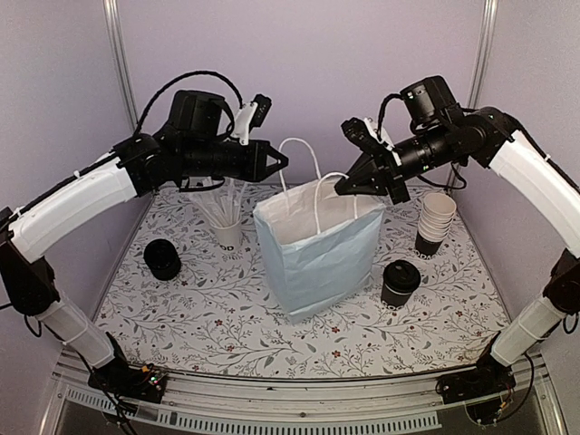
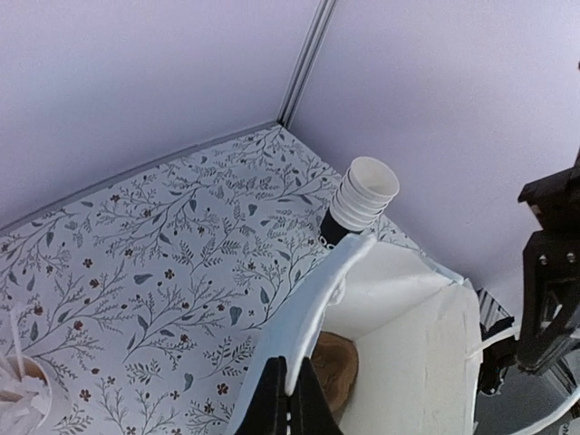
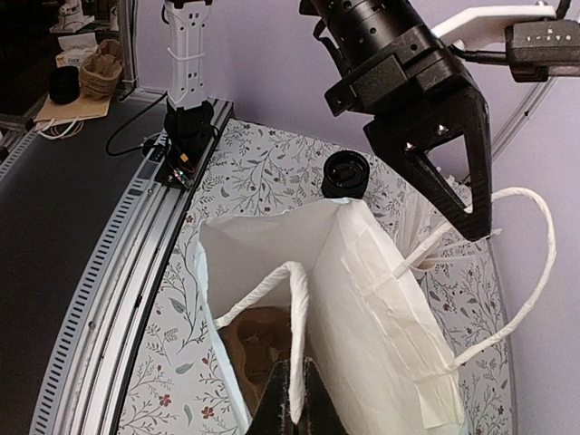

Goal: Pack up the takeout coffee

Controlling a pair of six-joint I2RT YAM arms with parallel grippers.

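Observation:
A pale blue paper bag [image 1: 317, 249] stands open at mid-table. The brown pulp carrier [image 3: 258, 340] lies at the bottom inside it and also shows in the left wrist view [image 2: 337, 367]. My left gripper [image 1: 282, 161] is shut on the bag's far white handle [image 3: 507, 272], above the bag's left side. My right gripper [image 1: 341, 189] is shut on the near white handle [image 3: 313, 299], above the bag's right side. A lidded black cup [image 1: 400, 283] stands right of the bag. Another black cup [image 1: 162, 258] sits at the left.
A stack of white paper cups [image 1: 436, 222], black only at the bottom, stands at the back right, also in the left wrist view [image 2: 362, 195]. A white cup of straws [image 1: 227, 227] stands left of the bag. The mat is floral; lilac walls enclose the back and sides.

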